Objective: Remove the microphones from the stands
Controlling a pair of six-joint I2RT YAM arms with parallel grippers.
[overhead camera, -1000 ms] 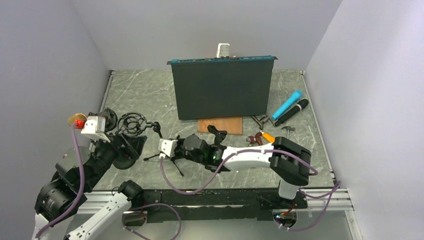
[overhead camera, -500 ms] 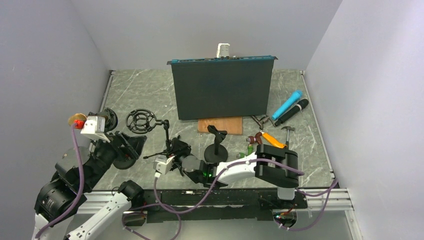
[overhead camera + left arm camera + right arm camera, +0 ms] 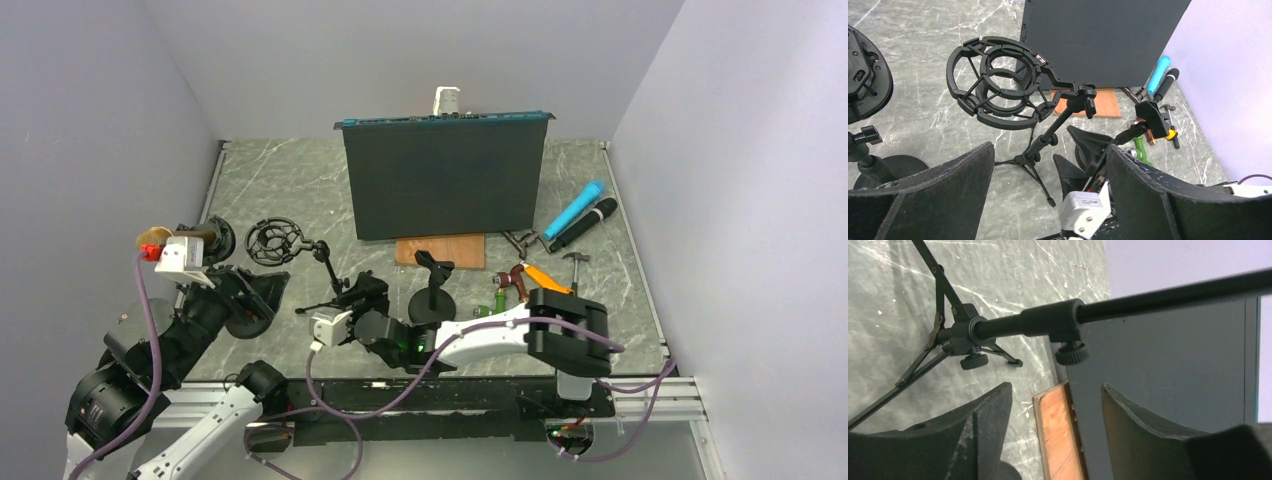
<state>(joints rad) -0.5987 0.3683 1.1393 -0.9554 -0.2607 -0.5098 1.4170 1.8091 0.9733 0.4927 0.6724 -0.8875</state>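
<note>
Reaching low over a grey, white-veined surface (image 3: 620, 300), the right gripper (image 3: 1054, 390) sits with its padded fingers apart, holding nothing, while the pole of a tripod stand (image 3: 1040, 145) crosses just beyond its tips. Behind stands the largest object, a matte dark panel (image 3: 445, 180), upright on a small wooden board (image 3: 440, 250). At the left edge, the left gripper (image 3: 1048, 150) is likewise spread wide and empty, facing the tripod from a distance. The tripod is thin black metal tube on three splayed legs, topped by a ring cradle (image 3: 1003, 120) of open plastic hoops and struts, which holds no microphone. A shorter desk stand (image 3: 432, 300) with a round base and an empty clip stands just to the right of it. Two microphones, a blue microphone (image 3: 575, 210) and a black microphone (image 3: 583, 224), lie side by side on the surface beside the panel's right edge, well apart from both stands. Both look like rigid, smooth handheld tubes, probably head-heavy and prone to rolling, so the safest hold appears to be across the middle of the barrel, not the grille end. Smallest in view is a knurled thumbscrew (image 3: 1072, 353) on the pole's collar.
</note>
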